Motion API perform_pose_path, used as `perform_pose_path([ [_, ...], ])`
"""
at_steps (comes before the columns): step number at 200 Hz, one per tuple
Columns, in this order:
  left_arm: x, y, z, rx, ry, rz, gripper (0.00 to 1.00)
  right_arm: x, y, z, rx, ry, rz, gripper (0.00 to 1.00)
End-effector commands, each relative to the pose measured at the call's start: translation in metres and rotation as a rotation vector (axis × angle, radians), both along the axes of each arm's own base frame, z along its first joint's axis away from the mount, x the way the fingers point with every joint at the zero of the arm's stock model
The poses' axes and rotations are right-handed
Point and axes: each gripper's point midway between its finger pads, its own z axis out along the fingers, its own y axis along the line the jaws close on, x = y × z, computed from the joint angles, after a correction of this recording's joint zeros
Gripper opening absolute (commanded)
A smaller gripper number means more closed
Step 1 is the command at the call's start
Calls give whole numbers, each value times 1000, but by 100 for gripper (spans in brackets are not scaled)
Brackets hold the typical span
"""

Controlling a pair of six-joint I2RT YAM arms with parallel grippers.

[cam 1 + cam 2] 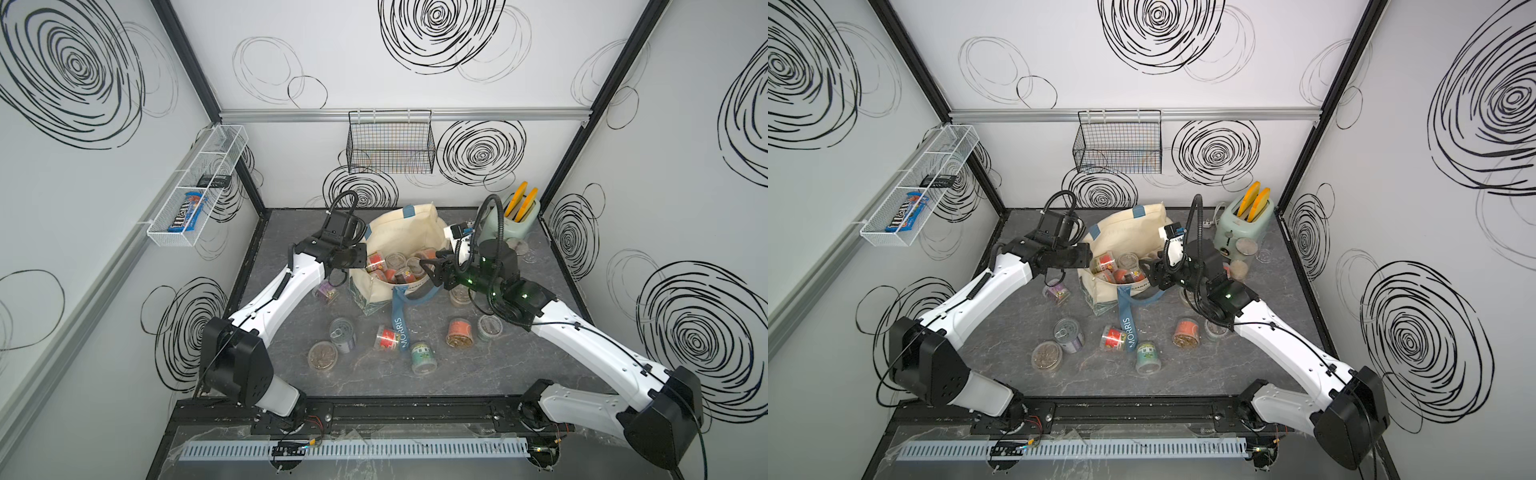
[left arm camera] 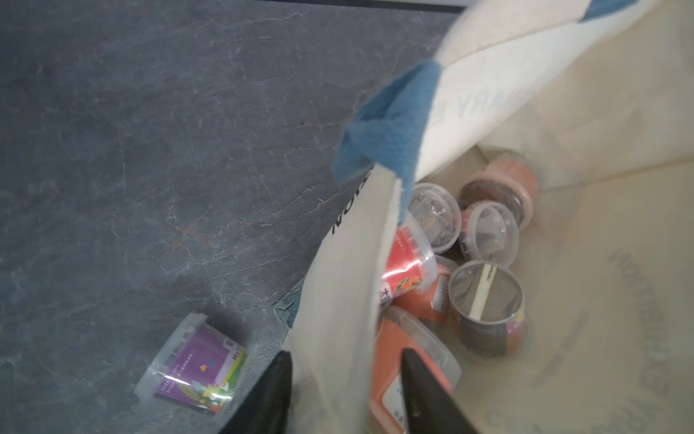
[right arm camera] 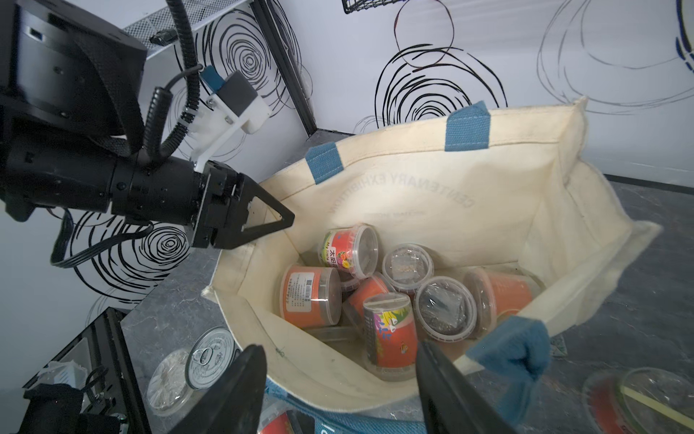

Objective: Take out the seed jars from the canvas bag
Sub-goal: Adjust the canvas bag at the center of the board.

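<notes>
The cream canvas bag (image 1: 399, 232) (image 1: 1125, 232) stands open at the back middle, its blue MORRIS strap trailing forward. Several seed jars (image 1: 395, 266) (image 3: 390, 330) (image 2: 484, 300) with red and orange labels lie inside. More seed jars lie on the table in front (image 1: 459, 332) (image 1: 1146, 357), and a purple one (image 2: 195, 368) lies beside the bag. My left gripper (image 1: 361, 259) (image 2: 343, 360) straddles the bag's left wall, one finger outside and one inside, with gaps still showing. My right gripper (image 1: 428, 266) (image 3: 340, 357) hovers open over the bag's right rim, holding nothing.
A tin can (image 1: 344, 334) with a pull tab stands among the jars in front. A mint toaster (image 1: 521, 212) sits at the back right with a tall canister (image 1: 1246, 249) beside it. A black wire basket (image 1: 390, 141) and a white wire shelf (image 1: 195, 187) hang on the walls.
</notes>
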Motion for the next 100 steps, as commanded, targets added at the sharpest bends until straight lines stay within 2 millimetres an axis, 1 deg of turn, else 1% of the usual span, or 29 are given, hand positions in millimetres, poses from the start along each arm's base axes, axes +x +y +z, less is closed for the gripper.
perform_pose_path([
  [1,21,-2,38,22,-134,-19,17,4,2,13,-41,-44,18,69],
  [5,22,-3,42,22,-146,-30,10,3,3,12,-56,-53,35,70],
  [9,23,-5,47,21,-164,-42,5,1,6,12,-71,-67,60,71],
  [11,23,-6,49,18,-171,-50,0,1,7,11,-78,-72,72,71],
  [21,25,-11,60,14,-214,-94,0,-1,12,11,-121,-117,125,72],
  [39,28,-17,78,41,-321,-144,0,6,15,13,-203,-210,157,74],
  [53,29,-18,87,87,-421,-176,0,15,17,15,-263,-285,168,75],
  [62,28,-22,93,89,-485,-209,0,16,22,14,-305,-338,210,75],
  [77,24,-26,100,96,-548,-262,0,10,32,4,-373,-450,326,76],
  [100,17,-36,98,73,-535,-350,0,-2,38,-14,-443,-621,454,76],
])
